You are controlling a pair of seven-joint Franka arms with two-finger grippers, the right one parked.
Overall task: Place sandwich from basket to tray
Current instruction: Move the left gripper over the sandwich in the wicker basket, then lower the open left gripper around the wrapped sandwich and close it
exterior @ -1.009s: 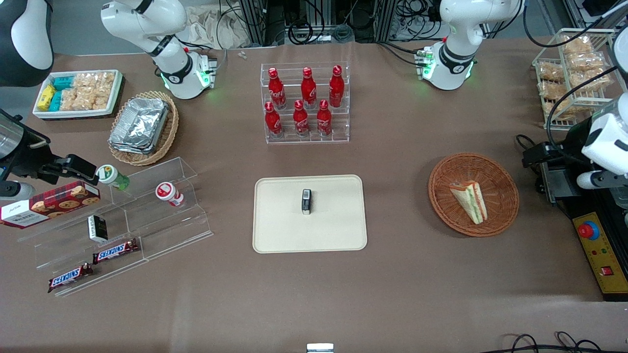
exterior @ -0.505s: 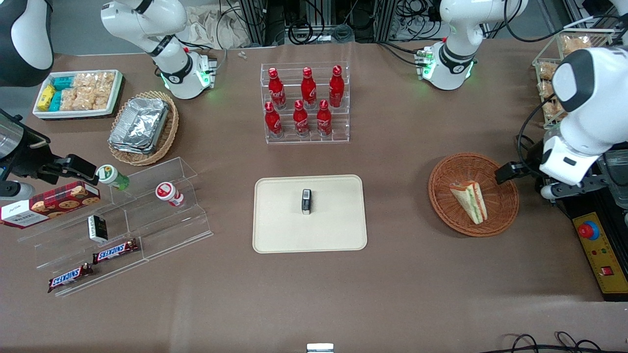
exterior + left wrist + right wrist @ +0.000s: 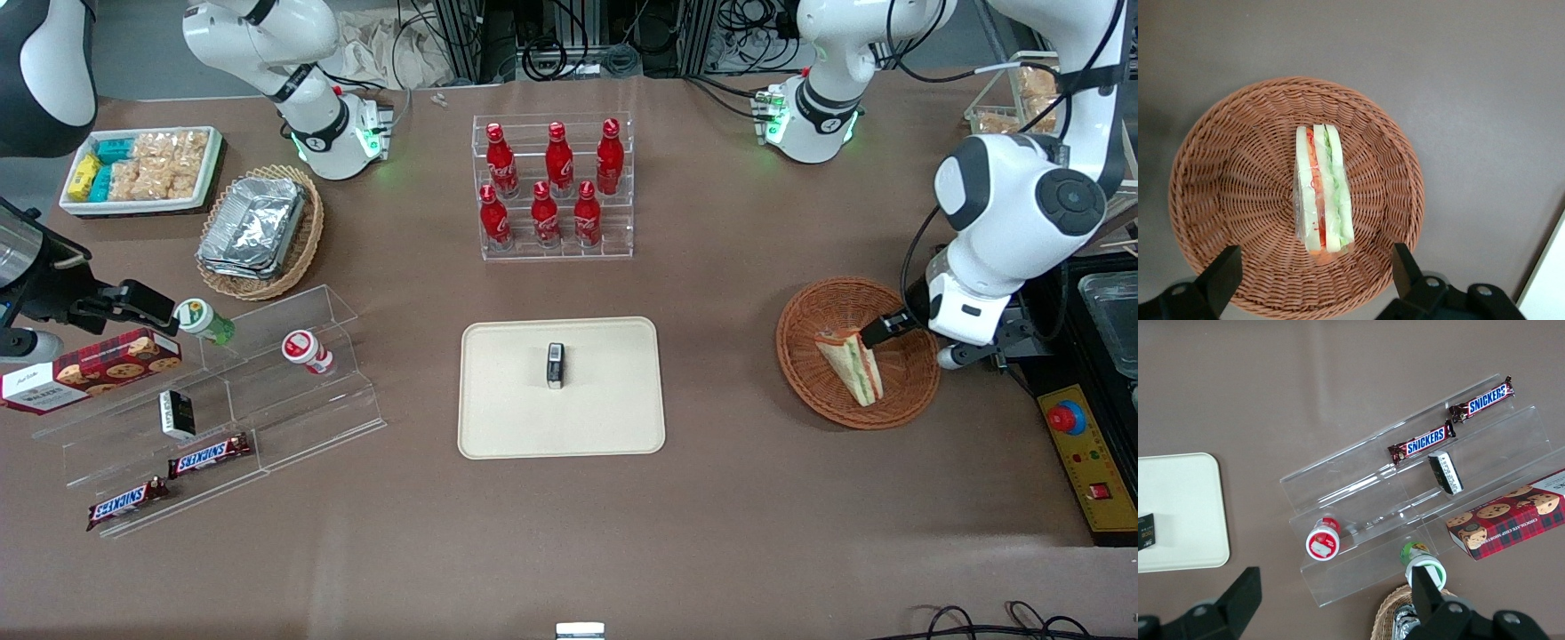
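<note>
Approach step: the pincer [image 3: 1313, 280] hovers wide open above the sandwich [image 3: 1323, 199], which lies in the basket [image 3: 1218, 193]. Next move: descend, apparently straddling the wedge, close, then carry to the tray [image 3: 605, 427].

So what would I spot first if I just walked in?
Probably the sandwich lying in the brown basket toward the working arm's end of the table, with the open tool hovering right above it. Then the red bottles in their clear rack, farther from the front camera than the beige tray.
</note>
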